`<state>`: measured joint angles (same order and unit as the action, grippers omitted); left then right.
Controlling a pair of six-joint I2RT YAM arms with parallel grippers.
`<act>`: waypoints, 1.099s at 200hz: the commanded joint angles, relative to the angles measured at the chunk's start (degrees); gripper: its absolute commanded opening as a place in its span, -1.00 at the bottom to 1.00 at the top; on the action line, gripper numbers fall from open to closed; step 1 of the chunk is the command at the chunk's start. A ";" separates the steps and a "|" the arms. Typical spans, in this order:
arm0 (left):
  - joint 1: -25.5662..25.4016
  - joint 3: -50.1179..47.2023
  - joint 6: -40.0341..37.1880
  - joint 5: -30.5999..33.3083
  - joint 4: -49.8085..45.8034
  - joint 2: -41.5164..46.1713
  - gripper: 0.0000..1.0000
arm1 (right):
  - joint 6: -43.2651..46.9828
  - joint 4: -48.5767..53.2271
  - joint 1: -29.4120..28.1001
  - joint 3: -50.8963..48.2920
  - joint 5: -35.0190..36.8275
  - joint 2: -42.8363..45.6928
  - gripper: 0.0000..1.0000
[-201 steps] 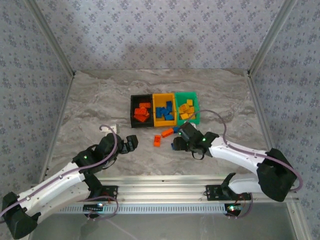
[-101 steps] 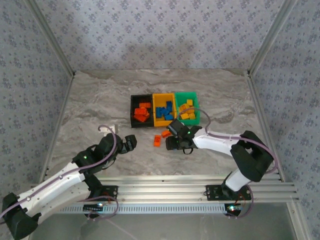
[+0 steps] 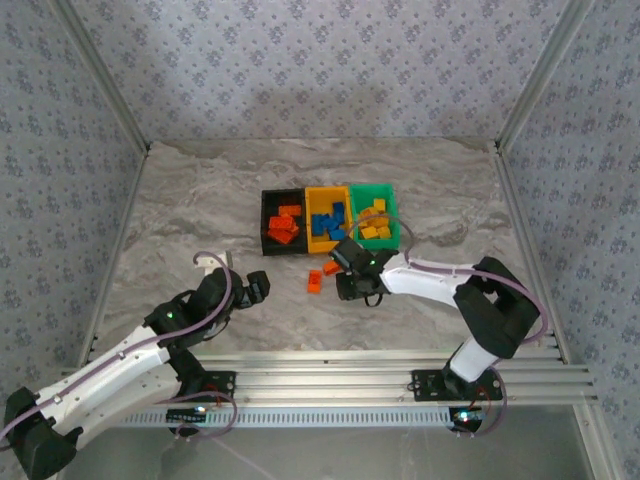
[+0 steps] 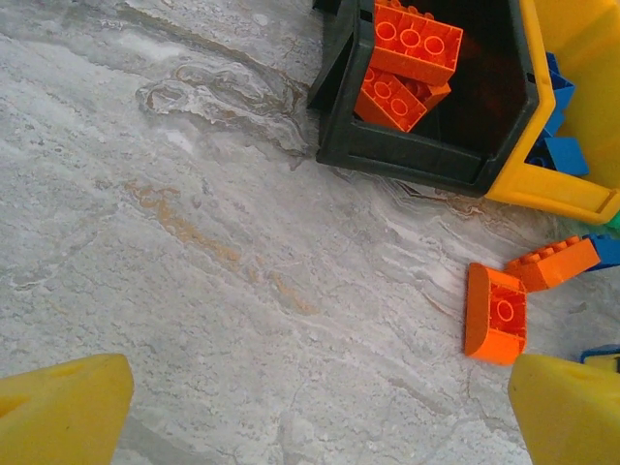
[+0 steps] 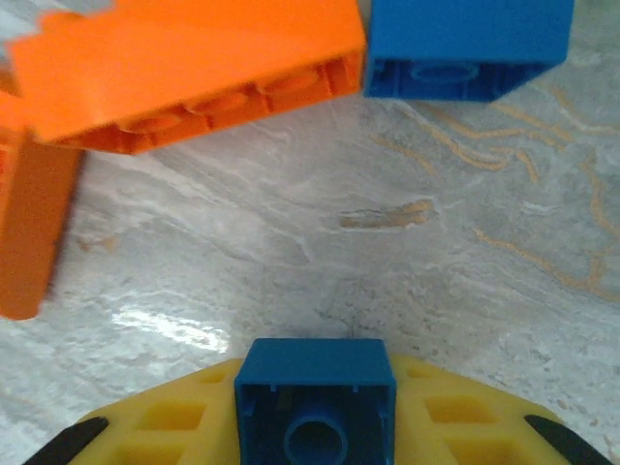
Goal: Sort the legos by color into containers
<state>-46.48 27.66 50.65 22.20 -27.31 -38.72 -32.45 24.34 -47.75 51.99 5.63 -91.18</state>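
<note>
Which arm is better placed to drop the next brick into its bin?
Right. The right fingers grip a small blue brick just in front of the yellow-orange bin holding other blue bricks. The left fingers stand open and empty, off to the left.

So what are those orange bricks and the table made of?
The orange bricks look like hard, shiny plastic: smooth faces and moulded round studs. The table looks like polished marble, grey with wavy veins, though it could be a printed sheet.

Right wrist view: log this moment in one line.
right hand grips blue brick | left hand open, empty | orange bricks loose on table
</note>
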 commanded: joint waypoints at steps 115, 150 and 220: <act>0.73 3.03 -2.81 -4.53 1.03 -7.88 0.99 | 4.11 2.89 9.14 37.68 1.64 -21.04 -0.16; 0.78 3.42 -5.09 -7.89 4.53 -10.98 0.99 | 3.72 2.07 9.54 40.92 1.18 -22.12 0.35; -2.02 12.45 -13.40 -15.17 12.00 -28.48 0.99 | 0.34 -5.04 10.00 22.81 3.26 -3.89 0.43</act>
<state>-46.52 34.81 42.39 10.48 -19.62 -60.71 -29.80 21.28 -38.37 80.77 7.07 -102.65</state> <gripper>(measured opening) 0.995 0.715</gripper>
